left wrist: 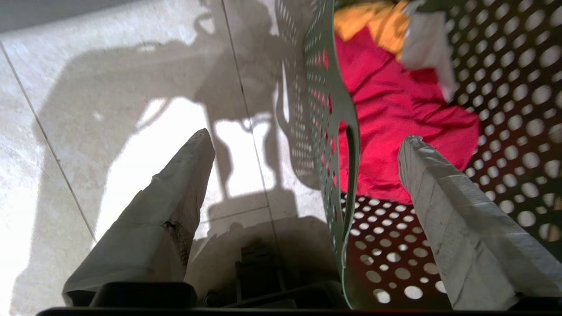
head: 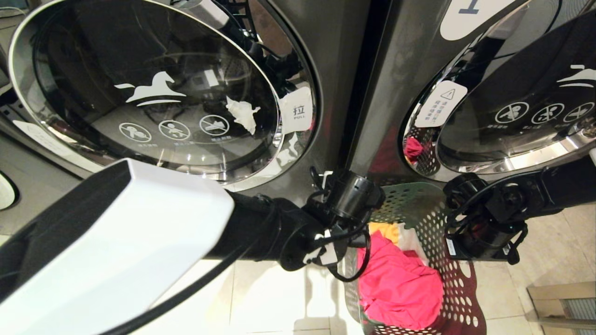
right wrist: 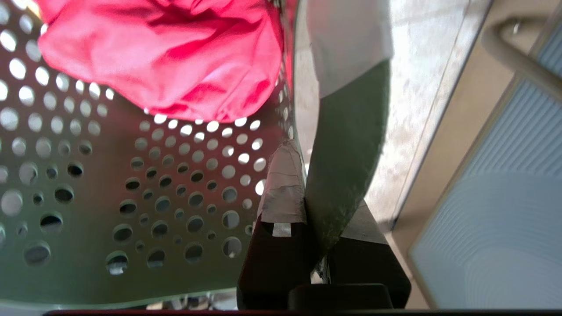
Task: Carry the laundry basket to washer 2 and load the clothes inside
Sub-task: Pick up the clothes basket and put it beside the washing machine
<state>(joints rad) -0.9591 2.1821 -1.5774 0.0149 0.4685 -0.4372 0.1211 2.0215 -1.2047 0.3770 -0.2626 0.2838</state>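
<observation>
Between the wide-spread fingers of the left gripper (left wrist: pixel 307 140) stands the near rim of the laundry basket (left wrist: pixel 327 131), untouched. At the opposite rim, the right gripper (right wrist: pixel 307 175) pinches the basket wall. Pink-red, orange and white clothes (left wrist: pixel 395 114) lie inside, between both grippers.
</observation>
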